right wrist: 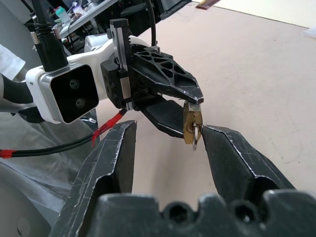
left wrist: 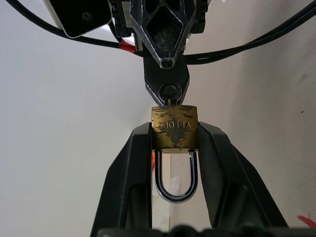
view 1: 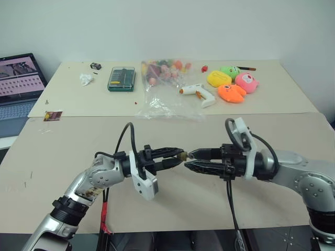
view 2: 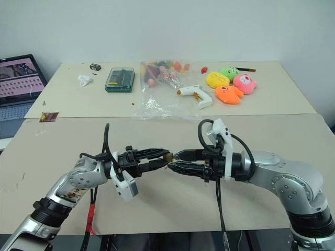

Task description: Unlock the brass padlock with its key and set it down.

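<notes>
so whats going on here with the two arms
The left gripper holds a small brass padlock clamped by its body above the table, shackle still closed. A key sits in the keyhole. The right gripper faces it with fingers apart on either side of the key, not gripping it.

Both arms are brushed silver metal with black ribbed joints. Each hand — left hand [view 1: 179, 156], right hand [view 1: 189, 158] — has two black plastic fingers with a lattice pattern, scuffed at the tips. White camera housings sit at the wrists, black cables loop over them — red tape on the left arm's cable.
</notes>
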### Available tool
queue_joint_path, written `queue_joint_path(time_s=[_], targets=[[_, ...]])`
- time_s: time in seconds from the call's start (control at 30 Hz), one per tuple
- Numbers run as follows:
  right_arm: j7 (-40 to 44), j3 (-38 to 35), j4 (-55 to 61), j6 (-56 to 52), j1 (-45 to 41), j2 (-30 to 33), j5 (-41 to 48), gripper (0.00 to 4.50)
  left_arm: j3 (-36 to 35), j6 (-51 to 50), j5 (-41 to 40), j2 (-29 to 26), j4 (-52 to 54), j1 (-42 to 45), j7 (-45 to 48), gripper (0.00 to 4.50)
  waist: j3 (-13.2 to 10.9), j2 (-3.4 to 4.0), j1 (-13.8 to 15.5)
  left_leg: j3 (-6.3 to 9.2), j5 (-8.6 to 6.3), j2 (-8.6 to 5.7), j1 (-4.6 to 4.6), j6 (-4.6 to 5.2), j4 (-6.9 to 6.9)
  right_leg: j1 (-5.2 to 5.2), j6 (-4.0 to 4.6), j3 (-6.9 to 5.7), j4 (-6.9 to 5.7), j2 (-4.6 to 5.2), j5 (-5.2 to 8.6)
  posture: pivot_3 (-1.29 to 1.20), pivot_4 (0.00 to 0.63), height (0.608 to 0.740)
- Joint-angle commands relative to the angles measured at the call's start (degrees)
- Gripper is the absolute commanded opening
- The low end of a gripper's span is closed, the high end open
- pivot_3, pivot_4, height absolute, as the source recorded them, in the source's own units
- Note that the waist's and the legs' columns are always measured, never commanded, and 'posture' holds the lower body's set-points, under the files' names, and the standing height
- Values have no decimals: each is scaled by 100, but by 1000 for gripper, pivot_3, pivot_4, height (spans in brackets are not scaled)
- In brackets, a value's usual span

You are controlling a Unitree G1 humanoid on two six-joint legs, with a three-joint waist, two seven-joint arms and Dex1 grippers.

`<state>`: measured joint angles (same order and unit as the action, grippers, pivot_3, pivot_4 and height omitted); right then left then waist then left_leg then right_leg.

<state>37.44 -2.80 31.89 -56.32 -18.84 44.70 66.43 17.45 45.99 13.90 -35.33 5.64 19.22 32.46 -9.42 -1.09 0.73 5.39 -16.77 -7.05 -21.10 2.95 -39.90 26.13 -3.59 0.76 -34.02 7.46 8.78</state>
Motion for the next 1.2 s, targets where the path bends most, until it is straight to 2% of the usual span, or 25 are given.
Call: queue_joint_path(time_s=[0.03, 0.27, 0.57, 0.7, 0.83, 0.87, 1.1, 1.17, 1.2], targets=[[63, -37, 69, 102, -37, -63, -50, 2695, -45, 93, -47, 28, 177, -26, -27, 797, 0, 0, 0, 0, 0, 0, 0, 0, 0, 0, 0, 0, 1, 0, 0, 0, 150, 740], [55, 249, 23, 112, -164, -234, -449, 2695, -58, 94, -11, 71, 193, -58, -43, 797, 0, 0, -1, -1, 1, 0, 0, -1, -1, 0, 0, 0, -1, 0, 0, 0, 150, 740], [64, 227, -3, 1, -247, -347, -421, 2695, -66, 93, 4, 101, 206, -71, -45, 797, 0, 0, -1, -1, 1, 0, 0, -1, -1, 1, 0, 0, -1, 0, 0, 0, 150, 740], [44, 223, -19, -32, -240, -381, -397, 1681, -55, 95, 8, 113, 194, -64, -42, 797, 0, 0, -3, -1, 0, 0, 0, -1, -1, 1, 1, 0, -1, 0, 0, 0, 150, 740], [46, 235, -11, -49, -217, -398, -395, 303, -51, 92, 33, 139, 185, -64, -55, 797, 0, 0, -2, -1, 1, -1, 0, -1, -1, 0, 1, 0, -1, 0, -1, 0, 150, 740], [34, 236, -18, -58, -217, -408, -389, 132, -51, 92, 36, 143, 182, -65, -57, 797, 0, 0, -3, -1, 0, -1, 0, -1, -1, 0, 1, 0, -1, 0, -1, 0, 150, 740], [33, 258, 15, -100, -226, -408, -390, 124, -52, -50, -144, 139, 147, -148, -9, 797, 0, 0, -3, -1, 1, 0, 0, -1, -2, 1, 1, 0, -1, 0, -1, 0, 150, 740], [34, 257, -6, -104, -256, -410, -415, 124, 0, -219, -558, 78, 136, -207, 177, 1803, 0, 0, -5, -1, 1, 0, 0, -1, -2, 1, 1, 0, -1, 0, -1, 0, 150, 740], [37, 255, -24, -102, -269, -412, -429, 124, -4, -260, -619, 75, 136, -218, 209, 2035, 0, 0, -8, -1, 1, -1, 0, -1, -1, 1, 1, 0, -1, 0, -1, 0, 150, 740]])
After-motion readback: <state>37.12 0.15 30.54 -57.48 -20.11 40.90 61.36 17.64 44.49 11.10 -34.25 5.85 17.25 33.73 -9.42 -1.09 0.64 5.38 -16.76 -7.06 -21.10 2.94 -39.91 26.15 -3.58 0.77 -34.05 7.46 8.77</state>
